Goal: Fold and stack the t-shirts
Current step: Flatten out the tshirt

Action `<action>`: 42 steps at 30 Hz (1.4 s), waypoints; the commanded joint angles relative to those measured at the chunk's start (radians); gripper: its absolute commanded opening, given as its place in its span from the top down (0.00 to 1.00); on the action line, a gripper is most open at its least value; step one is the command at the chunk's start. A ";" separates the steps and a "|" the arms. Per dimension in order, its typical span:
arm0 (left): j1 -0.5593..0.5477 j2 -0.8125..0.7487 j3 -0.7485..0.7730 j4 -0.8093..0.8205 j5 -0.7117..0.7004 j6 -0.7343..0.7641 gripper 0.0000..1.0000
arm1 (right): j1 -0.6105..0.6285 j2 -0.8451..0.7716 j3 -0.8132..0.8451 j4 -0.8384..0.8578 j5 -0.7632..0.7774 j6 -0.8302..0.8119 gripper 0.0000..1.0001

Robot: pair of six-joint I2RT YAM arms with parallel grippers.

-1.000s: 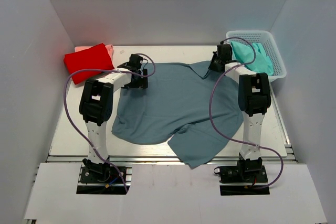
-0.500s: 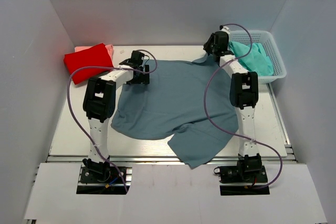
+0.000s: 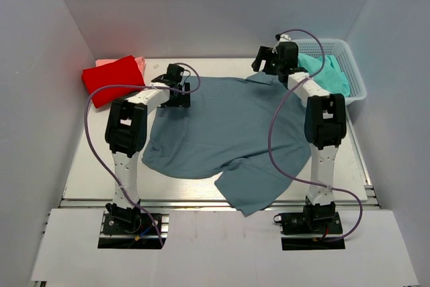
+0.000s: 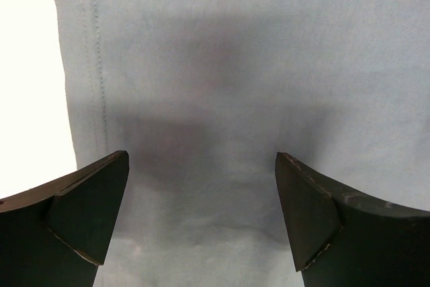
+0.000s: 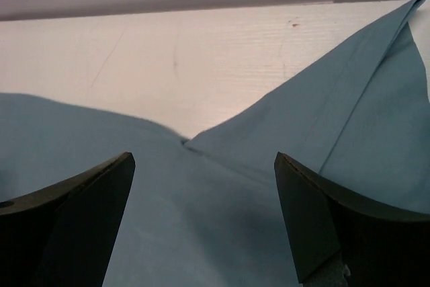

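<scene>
- Two of mine: left gripper [image 4: 201, 159], right gripper [image 5: 203, 158], jaws wide, empty.
- One blue-grey t-shirt [image 3: 228, 132], under both.
- One red t-shirt [image 3: 113, 80], one pink t-shirt [image 3: 140, 63], left of left jaws.
- One teal t-shirt [image 3: 322, 72], in one basket [image 3: 356, 85], right of right jaws.

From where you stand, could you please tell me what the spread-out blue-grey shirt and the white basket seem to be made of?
The spread-out blue-grey shirt looks like soft matte cloth, probably cotton knit: it lies limp and shows a stitched hem. The white mesh basket looks like rigid moulded plastic, judging by its regular lattice walls.
</scene>
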 commanded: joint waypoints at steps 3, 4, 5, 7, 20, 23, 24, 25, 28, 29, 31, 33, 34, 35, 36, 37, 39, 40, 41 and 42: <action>0.009 -0.162 -0.021 0.017 0.003 0.003 0.00 | 0.008 -0.124 -0.149 -0.044 0.044 -0.012 0.10; 0.009 -0.171 -0.030 0.026 0.003 0.003 0.00 | 0.005 -0.136 -0.163 -0.080 0.075 0.028 0.10; 0.009 -0.171 -0.039 0.027 0.003 0.003 0.00 | 0.002 -0.139 -0.189 -0.085 0.086 0.040 0.10; 0.009 -0.183 -0.064 0.027 0.003 0.003 0.00 | -0.003 -0.138 -0.205 -0.105 0.098 0.053 0.10; 0.009 -0.130 -0.108 0.036 0.022 -0.006 0.00 | -0.009 0.070 0.022 -0.187 0.072 0.060 0.10; 0.009 -0.120 -0.145 0.057 0.032 0.003 0.00 | -0.009 0.123 0.071 -0.174 0.057 0.056 0.10; 0.009 -0.120 -0.145 0.069 0.032 0.003 0.00 | -0.010 0.142 0.080 -0.168 0.049 0.056 0.10; 0.009 -0.120 -0.160 0.069 0.032 0.003 0.00 | -0.009 0.155 0.088 -0.164 0.043 0.056 0.10; 0.009 -0.099 -0.173 0.069 0.045 0.003 0.00 | -0.007 0.188 0.117 -0.121 0.011 0.053 0.10; 0.009 -0.084 -0.182 0.069 0.045 0.003 0.00 | -0.012 0.200 0.125 -0.086 -0.001 0.053 0.10; 0.009 -0.073 -0.182 0.060 0.045 0.003 0.00 | -0.009 0.224 0.139 -0.063 -0.030 0.070 0.10; 0.009 -0.073 -0.203 0.069 0.045 0.014 0.00 | -0.009 0.238 0.161 0.037 -0.050 0.100 0.10; 0.009 -0.064 -0.203 0.069 0.045 0.014 0.00 | -0.007 0.246 0.169 0.069 -0.084 0.131 0.10; 0.009 -0.064 -0.212 0.069 0.045 0.014 0.00 | -0.006 0.269 0.180 0.130 -0.093 0.172 0.10; 0.009 -0.064 -0.213 0.069 0.045 0.014 0.00 | -0.004 0.277 0.204 0.204 -0.104 0.197 0.10; 0.009 -0.064 -0.213 0.059 0.035 0.024 0.00 | 0.000 0.296 0.229 0.285 -0.126 0.221 0.10; 0.009 -0.064 -0.223 0.059 0.023 0.024 0.00 | 0.003 0.356 0.290 0.406 -0.126 0.321 0.10; 0.009 -0.064 -0.237 0.059 0.023 0.024 0.00 | 0.008 0.379 0.312 0.504 -0.121 0.350 0.10; 0.009 -0.064 -0.252 0.059 0.014 0.024 0.00 | 0.017 0.434 0.383 0.548 -0.095 0.423 0.10; 0.009 -0.074 -0.252 0.068 0.014 0.024 0.00 | 0.028 0.509 0.434 0.575 -0.084 0.445 0.10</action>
